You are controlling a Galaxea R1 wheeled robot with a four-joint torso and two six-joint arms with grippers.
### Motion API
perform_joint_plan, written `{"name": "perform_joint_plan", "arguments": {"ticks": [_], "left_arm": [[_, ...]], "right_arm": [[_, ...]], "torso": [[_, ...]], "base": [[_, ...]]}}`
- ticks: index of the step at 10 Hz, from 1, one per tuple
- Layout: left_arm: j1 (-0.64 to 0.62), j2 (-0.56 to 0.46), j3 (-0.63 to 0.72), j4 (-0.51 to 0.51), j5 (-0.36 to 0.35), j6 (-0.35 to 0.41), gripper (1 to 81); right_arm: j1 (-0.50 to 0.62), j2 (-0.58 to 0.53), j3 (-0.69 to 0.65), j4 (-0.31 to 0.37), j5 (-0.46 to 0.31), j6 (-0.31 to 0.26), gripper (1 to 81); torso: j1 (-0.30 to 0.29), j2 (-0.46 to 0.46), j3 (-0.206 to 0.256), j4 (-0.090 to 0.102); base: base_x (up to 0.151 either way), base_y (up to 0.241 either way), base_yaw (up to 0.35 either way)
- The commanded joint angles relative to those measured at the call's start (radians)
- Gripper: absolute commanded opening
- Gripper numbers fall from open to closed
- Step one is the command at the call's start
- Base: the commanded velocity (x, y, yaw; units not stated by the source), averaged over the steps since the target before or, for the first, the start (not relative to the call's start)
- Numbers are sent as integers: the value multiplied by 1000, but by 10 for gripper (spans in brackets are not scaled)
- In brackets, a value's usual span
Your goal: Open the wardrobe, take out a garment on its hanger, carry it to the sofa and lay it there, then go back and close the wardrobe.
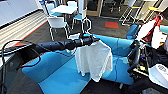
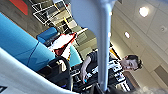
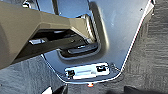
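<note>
1. Left claw clamped on hanger; garment hangs above sofa.
2. Right claw: state cannot tell.
3. Risk: limp cloth slipping off the hanger, landing bunched or on floor.

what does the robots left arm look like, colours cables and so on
In the head view the left arm is a long black tube built from cylindrical segments, with glossy ringed joints towards the claw. A thin black cable loops loosely below it near the base, where the arm meets a dark boxy housing.
</note>
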Motion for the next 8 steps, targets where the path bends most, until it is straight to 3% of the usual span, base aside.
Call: {"name": "perform_joint_plan", "arguments": {"ticks": [1,8], "left_arm": [[-89,-25,-2,36,-38,28,10],[49,-259,-82,234,-22,29,10]], "right_arm": [[-12,8,4,5,-60,-5,811],[-13,8,4,5,-60,-5,811]], "torso": [[0,0,0,0],[0,0,0,0]], "base": [[0,0,0],[0,0,0]]}}
